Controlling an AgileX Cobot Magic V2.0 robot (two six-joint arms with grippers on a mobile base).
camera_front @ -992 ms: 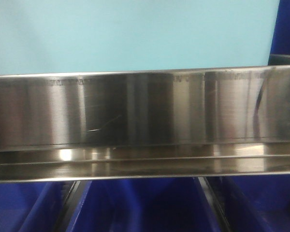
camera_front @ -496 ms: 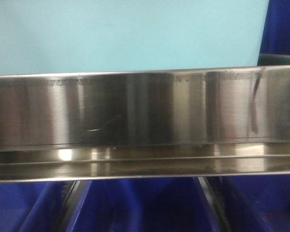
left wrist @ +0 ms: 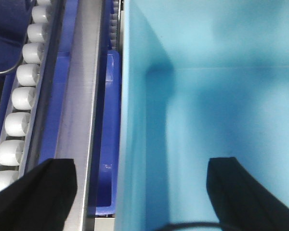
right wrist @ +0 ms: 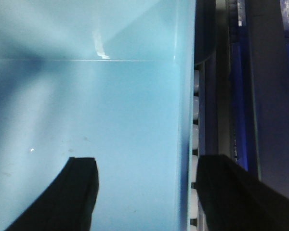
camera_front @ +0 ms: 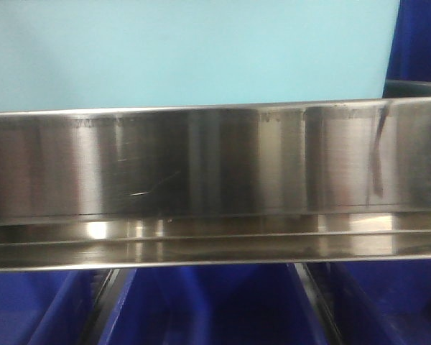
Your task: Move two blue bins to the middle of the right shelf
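A light blue bin point(camera_front: 187, 54) fills the space above the broad shiny front rail of the steel shelf tier point(camera_front: 215, 165). The left wrist view looks down into this bin point(left wrist: 221, 96). My left gripper point(left wrist: 142, 192) is open and straddles the bin's left wall, one finger point(left wrist: 43, 192) outside and one inside. My right gripper point(right wrist: 147, 192) is open too, straddling the right wall of the bin point(right wrist: 86, 96). Neither gripper's pads touch the wall.
Dark blue bins point(camera_front: 208, 305) stand side by side on the tier below the rail. Another dark blue bin point(camera_front: 420, 39) is at the upper right. White rollers point(left wrist: 21, 96) run along the rack left of the bin, and more rollers point(right wrist: 196, 110) on its right.
The light blue bin's right edge has shifted a little to the left, showing more of the dark blue bin at the upper right. Over the last half second nothing moved.
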